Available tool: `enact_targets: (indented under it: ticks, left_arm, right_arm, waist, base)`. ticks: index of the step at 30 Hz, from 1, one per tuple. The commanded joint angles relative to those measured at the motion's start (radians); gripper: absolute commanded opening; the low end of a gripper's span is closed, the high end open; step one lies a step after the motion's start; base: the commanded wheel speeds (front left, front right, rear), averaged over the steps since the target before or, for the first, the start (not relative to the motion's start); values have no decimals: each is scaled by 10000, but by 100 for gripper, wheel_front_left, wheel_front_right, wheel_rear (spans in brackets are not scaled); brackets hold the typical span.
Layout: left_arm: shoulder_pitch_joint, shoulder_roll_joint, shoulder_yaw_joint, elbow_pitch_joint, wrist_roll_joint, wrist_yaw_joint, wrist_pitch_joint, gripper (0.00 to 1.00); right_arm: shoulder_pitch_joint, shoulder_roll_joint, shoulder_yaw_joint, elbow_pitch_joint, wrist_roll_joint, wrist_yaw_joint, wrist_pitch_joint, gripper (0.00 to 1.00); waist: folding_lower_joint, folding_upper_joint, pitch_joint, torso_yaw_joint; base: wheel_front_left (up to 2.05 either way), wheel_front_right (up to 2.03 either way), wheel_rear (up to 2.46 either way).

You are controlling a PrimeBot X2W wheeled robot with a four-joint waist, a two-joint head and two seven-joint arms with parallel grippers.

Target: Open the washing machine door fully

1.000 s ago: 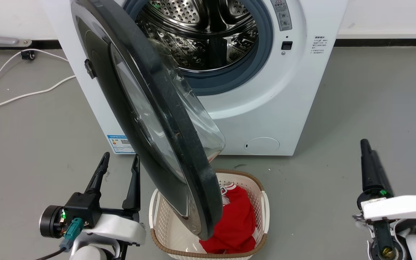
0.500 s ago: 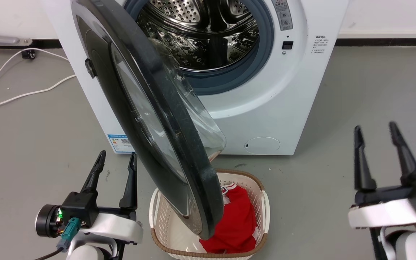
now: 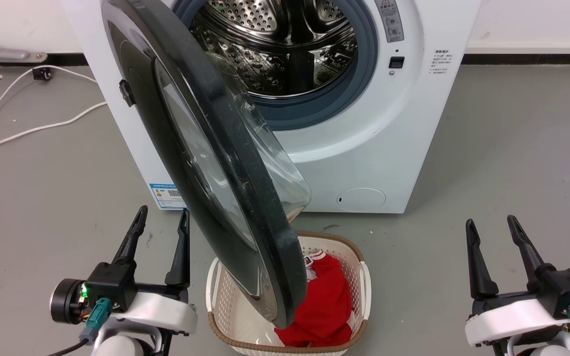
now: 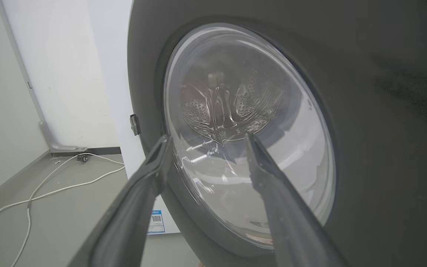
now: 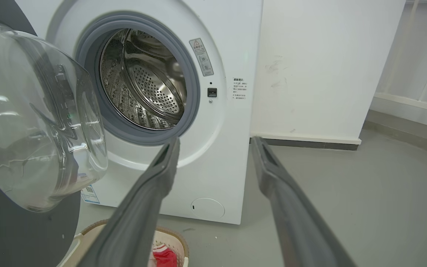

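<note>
door [image 3: 250, 198] sticks out just right of the left gripper [image 3: 164, 211], fingers wide and empty, same for right gripper [image 3: 491, 220]

The floor [image 3: 512, 148] is smooth grey, lightly scuffed and speckled. Behind it runs a white wall [image 3: 537, 24] with a dark skirting strip [image 3: 532, 59] along its foot. A white washing machine [image 3: 364, 148] stands with its back to that wall and throws a soft shadow to the side. At the left a white cable [image 3: 32, 130] loops loosely over the floor, and a grey bracket [image 3: 8, 53] sits at the wall's base. In the right wrist view the wall shows faint scuff marks [image 5: 274, 66]. The light is even and diffuse.
</note>
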Motion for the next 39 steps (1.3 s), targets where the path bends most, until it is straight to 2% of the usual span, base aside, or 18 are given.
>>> enact_targets:
  ticks: [1,12,13,14,15,21,25,39]
  left_arm:
    - [-22,58,-3,-15,36,-14,-26,100]
    - [-24,71,-40,12,42,-33,-26,100]
    - [-25,71,-44,4,29,-27,-26,68]
    - [-24,73,-48,-6,19,-28,-26,22]
    - [-16,74,-53,-14,14,-32,-26,0]
    - [-31,61,-49,-150,-49,-40,-26,0]
    - [-237,31,-14,-775,-107,-28,-26,0]
    - [-1177,-11,-131,-4483,376,229,-26,0]
  right_arm:
    - [-81,32,-4,46,73,-7,-59,100]
    - [-271,34,-18,316,163,-7,-128,100]
    - [-276,34,-15,322,153,-7,-131,100]
    - [-277,34,7,345,170,-7,-135,100]
    - [-277,34,12,363,184,-7,-137,100]
    - [-272,34,33,425,202,-7,-140,100]
    - [-313,34,-11,444,226,-7,-145,100]
    - [-354,33,-6,571,295,-7,-148,100]
  waist:
    - [0,0,8,-9]
    - [0,0,67,-36]
    - [0,0,67,-40]
    - [0,0,68,-44]
    - [0,0,62,-47]
    - [0,0,57,-63]
    - [0,0,79,-43]
    - [0,0,35,7]
  base:
    - [0,0,0]
    - [0,0,0]
    - [0,0,0]
    - [0,0,0]
    - [0,0,0]
    - [0,0,0]
    - [0,0,0]
    - [0,0,0]
